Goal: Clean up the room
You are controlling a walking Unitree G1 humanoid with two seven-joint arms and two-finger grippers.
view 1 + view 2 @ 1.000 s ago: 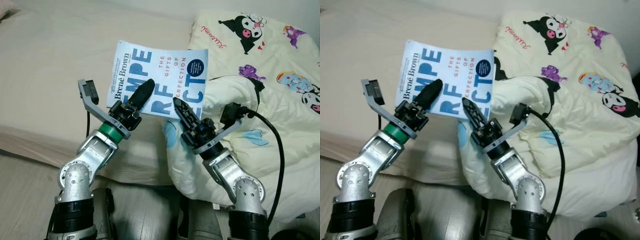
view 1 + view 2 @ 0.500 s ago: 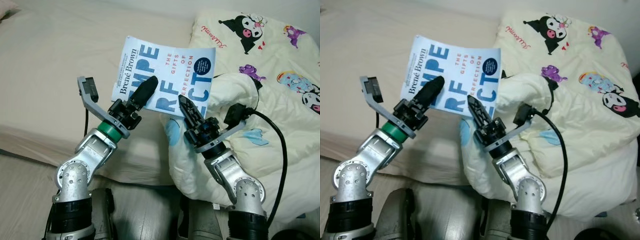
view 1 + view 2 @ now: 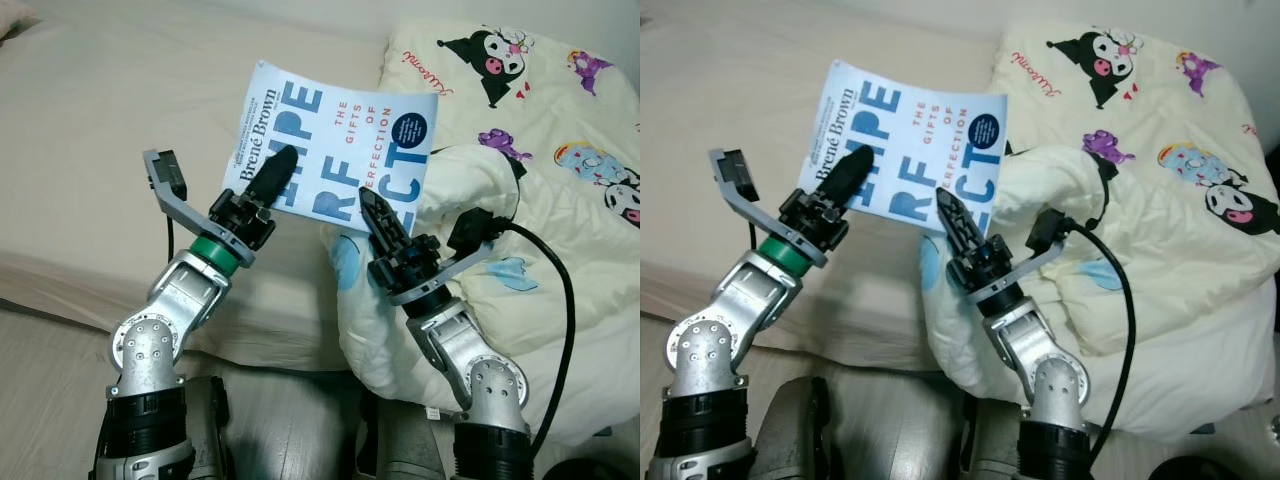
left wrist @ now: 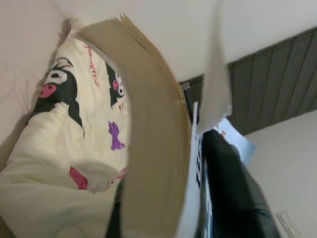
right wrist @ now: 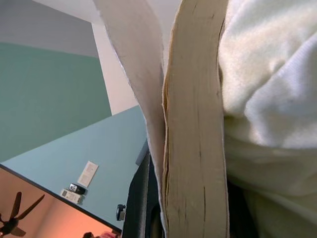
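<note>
A white paperback book (image 3: 345, 125) with big blue letters is held tilted up over the bed. My left gripper (image 3: 272, 172) is shut on its lower edge near the spine side, one black finger across the cover. My right gripper (image 3: 374, 212) is shut on the lower right part of the book, next to the folded duvet. In the left wrist view the yellowed page block (image 4: 153, 148) runs beside a black finger (image 4: 233, 193). In the right wrist view the page block (image 5: 195, 148) stands between the jaws, with the cover peeling away slightly.
A beige bed (image 3: 100, 140) spreads to the left and behind. A cream duvet (image 3: 530, 160) with cartoon prints is heaped on the right, bulging under the right arm. A black cable (image 3: 555, 290) loops from the right wrist. Grey floor shows at the bottom.
Both grippers have lifted the book a little higher and farther over the bed. The left gripper's hold now sits closer to the spine side.
</note>
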